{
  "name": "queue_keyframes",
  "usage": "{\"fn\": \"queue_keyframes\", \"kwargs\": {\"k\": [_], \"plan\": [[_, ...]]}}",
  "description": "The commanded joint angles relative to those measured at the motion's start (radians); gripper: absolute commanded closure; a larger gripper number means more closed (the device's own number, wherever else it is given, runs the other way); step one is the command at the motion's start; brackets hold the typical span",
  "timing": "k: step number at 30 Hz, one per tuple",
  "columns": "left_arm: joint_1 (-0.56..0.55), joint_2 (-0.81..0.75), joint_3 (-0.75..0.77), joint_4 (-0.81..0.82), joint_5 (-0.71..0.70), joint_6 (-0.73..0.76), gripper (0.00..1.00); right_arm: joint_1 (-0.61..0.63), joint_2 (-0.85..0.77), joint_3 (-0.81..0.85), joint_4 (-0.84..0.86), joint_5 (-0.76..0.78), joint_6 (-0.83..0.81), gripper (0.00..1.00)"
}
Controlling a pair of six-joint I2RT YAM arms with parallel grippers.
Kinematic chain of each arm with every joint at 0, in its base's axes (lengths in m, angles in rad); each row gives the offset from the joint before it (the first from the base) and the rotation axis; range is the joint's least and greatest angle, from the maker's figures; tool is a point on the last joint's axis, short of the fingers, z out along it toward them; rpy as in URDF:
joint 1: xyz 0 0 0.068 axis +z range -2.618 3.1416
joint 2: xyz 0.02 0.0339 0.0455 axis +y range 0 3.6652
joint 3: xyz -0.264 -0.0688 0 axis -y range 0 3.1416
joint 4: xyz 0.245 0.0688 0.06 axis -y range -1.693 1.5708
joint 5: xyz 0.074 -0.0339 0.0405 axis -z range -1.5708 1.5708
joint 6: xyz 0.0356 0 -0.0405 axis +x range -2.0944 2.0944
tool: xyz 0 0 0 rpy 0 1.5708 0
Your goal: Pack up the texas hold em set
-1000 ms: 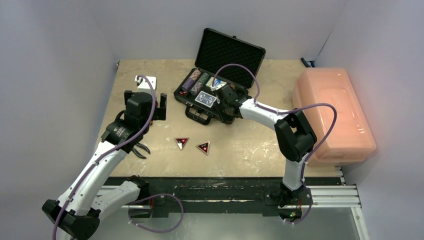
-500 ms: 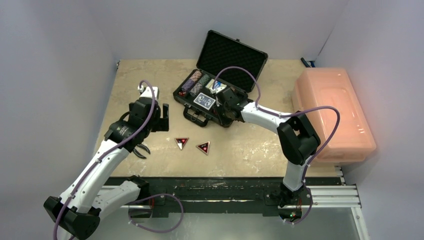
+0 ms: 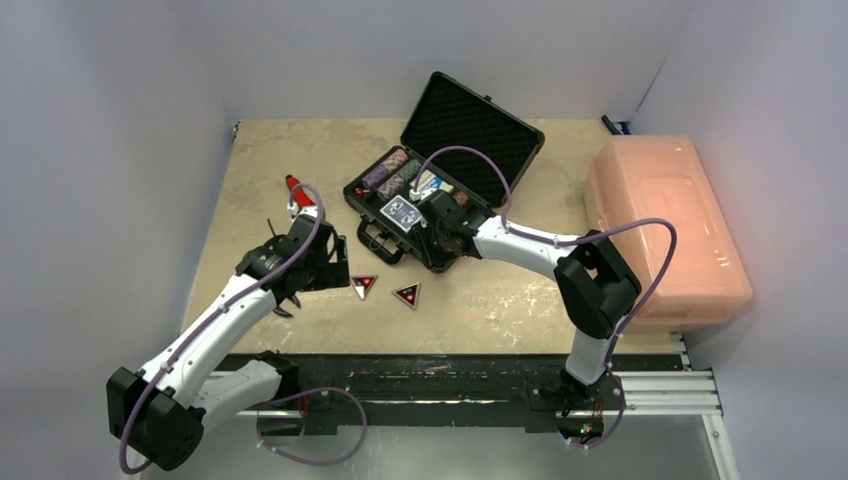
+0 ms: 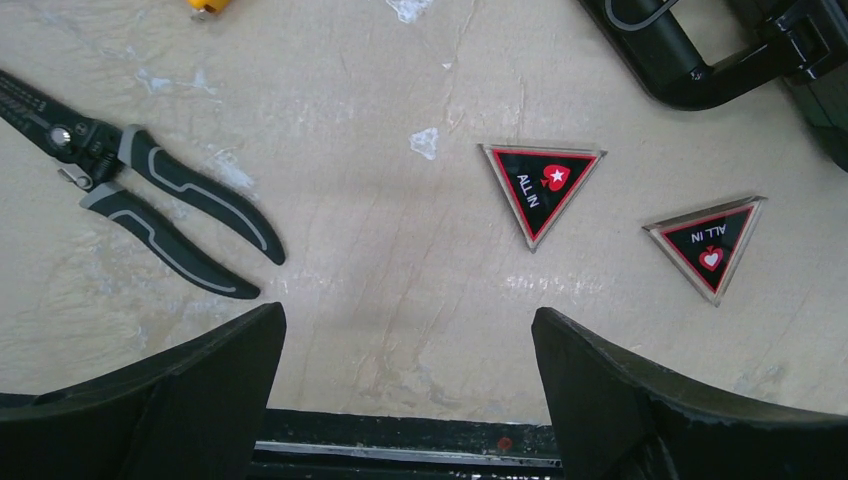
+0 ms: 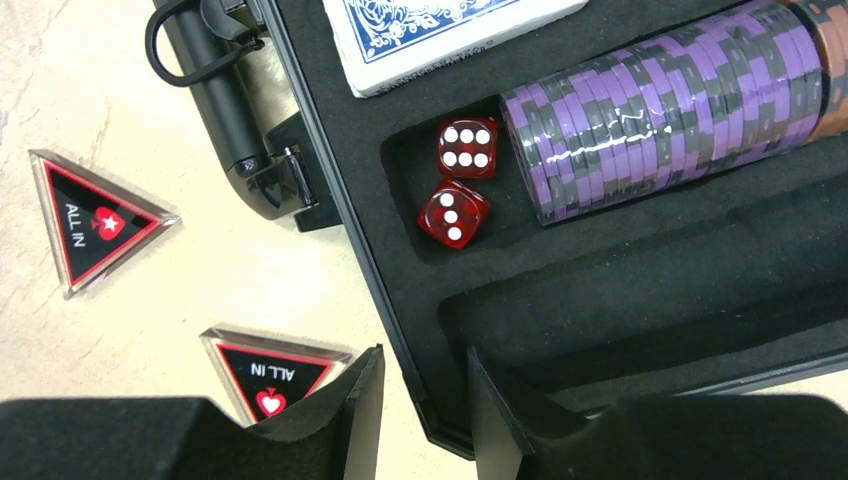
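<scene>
Right claw (image 5: pixel 422 352) astride briefcase's (image 5: pixel 640 290) corner rim

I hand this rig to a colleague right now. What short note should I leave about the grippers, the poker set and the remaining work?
Left gripper: open, empty, above the table near the two triangular buttons.
Right gripper: jaws narrow, astride the front wall of the case; I cannot confirm a real grip.
Done: chips, card deck and two red dice lie in the open case.
Left: put both buttons in, then close the lid. The pliers on the table are not part of the set.
</scene>
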Motion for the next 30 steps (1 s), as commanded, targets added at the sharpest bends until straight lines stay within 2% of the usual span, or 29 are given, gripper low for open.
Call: {"fn": "queue_keyframes", "kwargs": {"k": [1, 8, 9, 10, 11, 12, 23, 30], "plan": [[-0.003, 0.054, -0.012, 0.091, 0.052, -0.044, 0.05, 0.033, -0.061, -0.011, -0.142, -0.065, 0.081, 0.60], [-0.005, 0.151, -0.016, 0.197, 0.107, -0.027, 0.04, 0.026, -0.118, 0.054, -0.191, -0.011, 0.081, 0.60], [-0.006, 0.167, -0.010, 0.203, 0.113, -0.029, 0.04, 0.021, -0.132, 0.058, -0.191, 0.001, 0.070, 0.36], [-0.009, 0.184, -0.005, 0.209, 0.116, -0.030, 0.04, 0.015, -0.144, 0.060, -0.188, 0.017, 0.066, 0.20], [-0.013, 0.200, 0.003, 0.213, 0.116, -0.032, 0.04, 0.010, -0.155, 0.060, -0.186, 0.036, 0.065, 0.14], [-0.018, 0.218, 0.015, 0.212, 0.113, -0.034, 0.04, 0.001, -0.165, 0.060, -0.185, 0.052, 0.065, 0.11], [-0.067, 0.388, 0.104, 0.227, 0.078, -0.071, 0.04, -0.088, -0.330, -0.011, -0.127, 0.164, 0.054, 0.01], [-0.120, 0.480, 0.167, 0.235, 0.043, -0.112, 0.03, -0.141, -0.382, -0.052, -0.108, 0.169, 0.030, 0.01]]}}
